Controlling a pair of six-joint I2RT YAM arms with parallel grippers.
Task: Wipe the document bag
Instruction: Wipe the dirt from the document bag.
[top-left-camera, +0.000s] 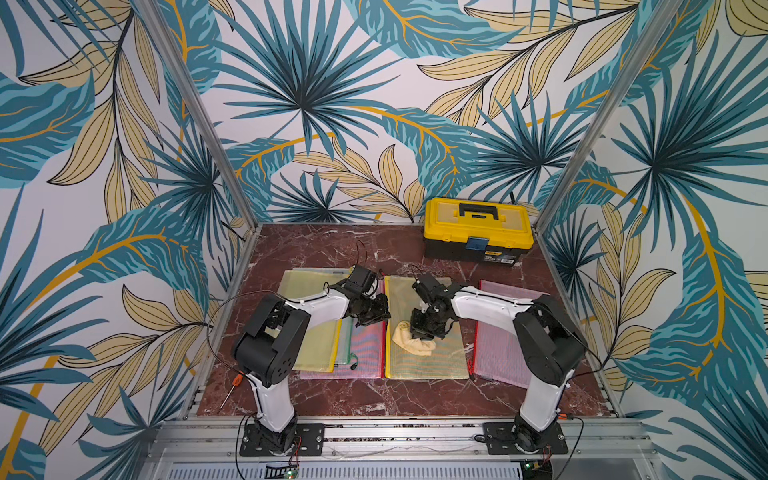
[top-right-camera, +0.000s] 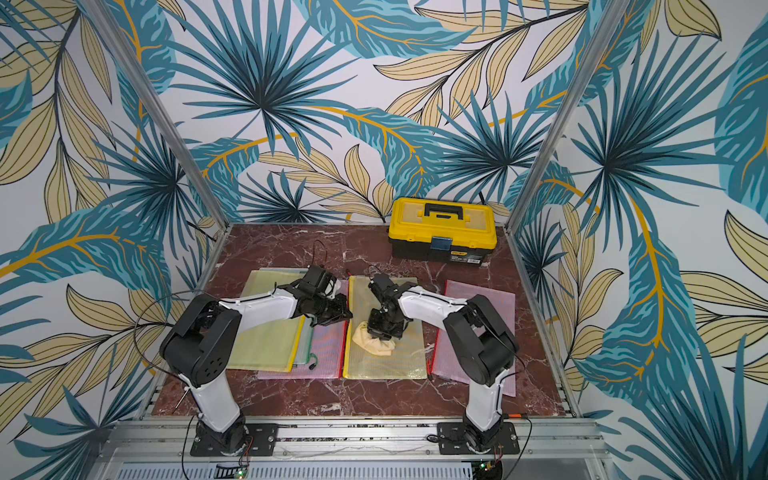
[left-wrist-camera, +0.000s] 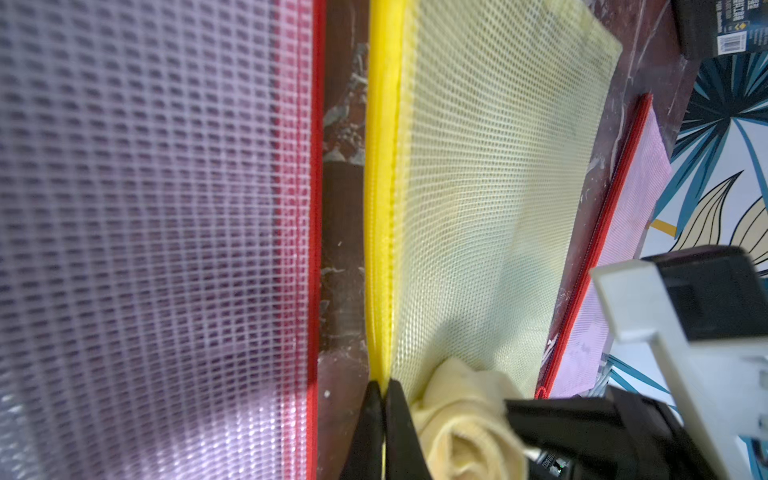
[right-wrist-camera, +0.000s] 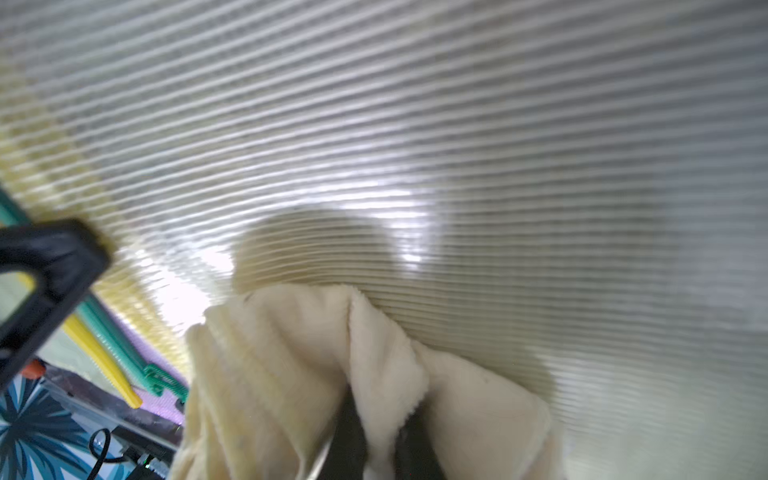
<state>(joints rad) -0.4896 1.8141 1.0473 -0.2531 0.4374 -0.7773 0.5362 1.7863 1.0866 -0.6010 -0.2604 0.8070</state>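
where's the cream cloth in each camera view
Top view: cream cloth lies just below centre, on the yellow mesh bag.
Top view: same spot, just below centre.
Left wrist: closest to the camera, against the mesh.
Right wrist: bunched in the foreground.
Shared landmark: the yellow mesh bag underneath.

Left arm (top-left-camera: 316, 305), right arm (top-left-camera: 486, 305) bent inward; jaws clamped.

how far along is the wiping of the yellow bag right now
Done: the cloth is picked up, clamped in the right gripper and down on the yellow document bag. In hand: the left gripper pinches the bag's zipper edge, steadying it for wiping. Left: probably more strokes; how much surface is already wiped does not show.
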